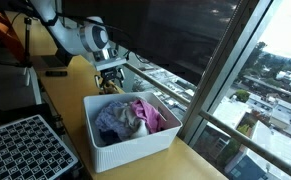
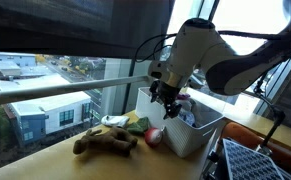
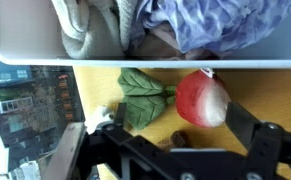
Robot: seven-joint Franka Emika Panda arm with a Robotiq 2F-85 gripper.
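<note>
The claw [image 1: 111, 80] hangs wide open, with nothing between its jaws and nothing touching them. In the wrist view the claw [image 3: 175, 150] comes in from the bottom edge, and its two dark fingers [image 3: 268, 140] stand well apart on either side of the picture. Between and just beyond them a red soft toy [image 3: 203, 98] lies on the wooden worktop [image 3: 260, 90]. The toy is rounded, with a paler patch on one side, and a bunch of green leaves [image 3: 143, 95] joins it at one end.

The toy lies just beside the outer wall of a white basket [image 3: 135, 57], on the side facing the brown soft toy. I cannot tell whether it touches the wall. In an exterior view the claw [image 2: 168, 103] hovers above the red soft toy [image 2: 154, 136], clear of it and close to the rim of the basket [image 2: 190, 140].

The basket [image 1: 135, 150] is heaped with clothes [image 1: 130, 118] in blue, grey and pink. A brown soft toy [image 2: 105, 143] lies on the worktop [image 2: 75, 165], near the red one and farther from the basket. A black grid tray [image 1: 25, 150] sits on the basket's side away from the window.
</note>
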